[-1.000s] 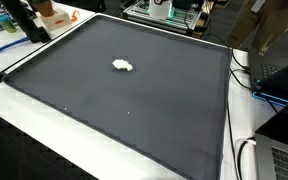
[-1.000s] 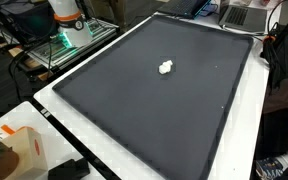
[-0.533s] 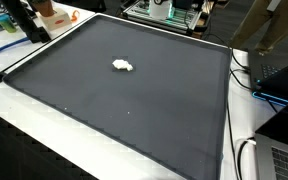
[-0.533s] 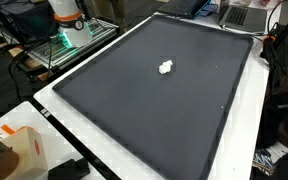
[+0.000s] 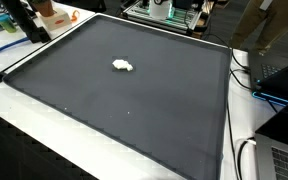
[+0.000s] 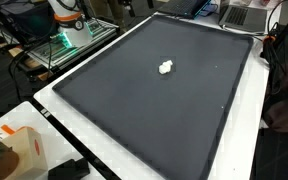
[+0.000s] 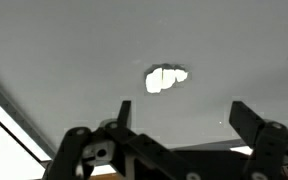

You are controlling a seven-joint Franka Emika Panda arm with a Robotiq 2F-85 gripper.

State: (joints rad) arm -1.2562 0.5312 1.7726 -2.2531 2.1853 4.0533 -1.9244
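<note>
The dark mat covers most of the bench, and you see it in both exterior views. In the wrist view your gripper hangs above it with its 2 fingers spread wide and holding nothing. The small white lump lies on the mat roughly mid-way between its edges, beyond the fingertips and untouched.

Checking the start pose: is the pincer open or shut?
Open. In the wrist view the pincer has its two fingers wide apart, nothing between them; the white lump lies beyond on the mat, untouched.
</note>
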